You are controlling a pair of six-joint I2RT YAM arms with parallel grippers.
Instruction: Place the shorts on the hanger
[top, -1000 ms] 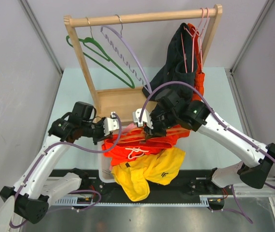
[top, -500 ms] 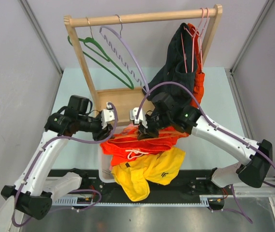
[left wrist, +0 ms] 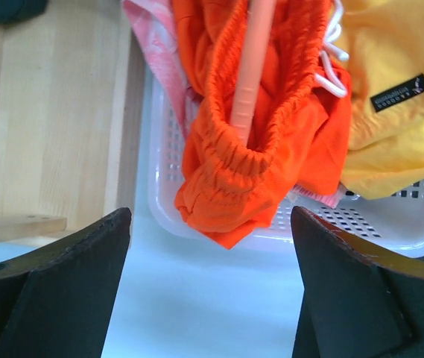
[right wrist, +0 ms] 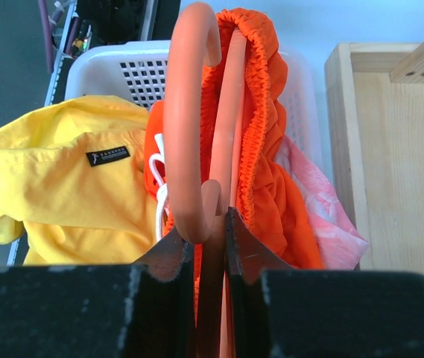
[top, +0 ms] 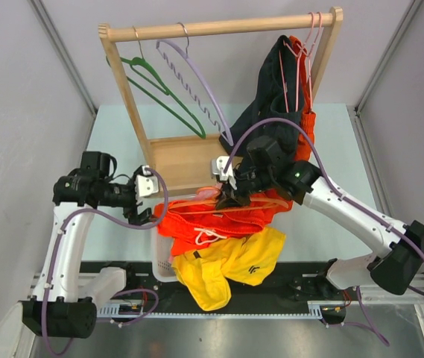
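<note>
The bright orange shorts (top: 210, 221) lie bunched over the white basket (top: 162, 262), with their elastic waistband threaded onto the orange hanger (right wrist: 187, 112). My right gripper (top: 228, 195) is shut on the hanger's neck just below the hook, which shows clearly in the right wrist view (right wrist: 213, 218). The hanger's bar (left wrist: 252, 71) runs inside the waistband of the shorts (left wrist: 260, 156). To the left of the shorts, my left gripper (top: 149, 198) stands open and apart from them. Nothing sits between its fingers (left wrist: 62, 268), only table below.
Yellow shorts (top: 230, 267) hang over the basket's front. The wooden rack's rail (top: 219, 28) carries a green hanger (top: 152, 88), a lilac wavy hanger (top: 197, 89) and dark and red-orange garments (top: 271, 104). Its wooden base (top: 182, 158) lies just behind both grippers. Pink cloth (left wrist: 152, 45) sits in the basket.
My left gripper has opened, let go of the shorts and drawn back to the left. The right gripper has kept its hold on the hanger and shifted only slightly.
</note>
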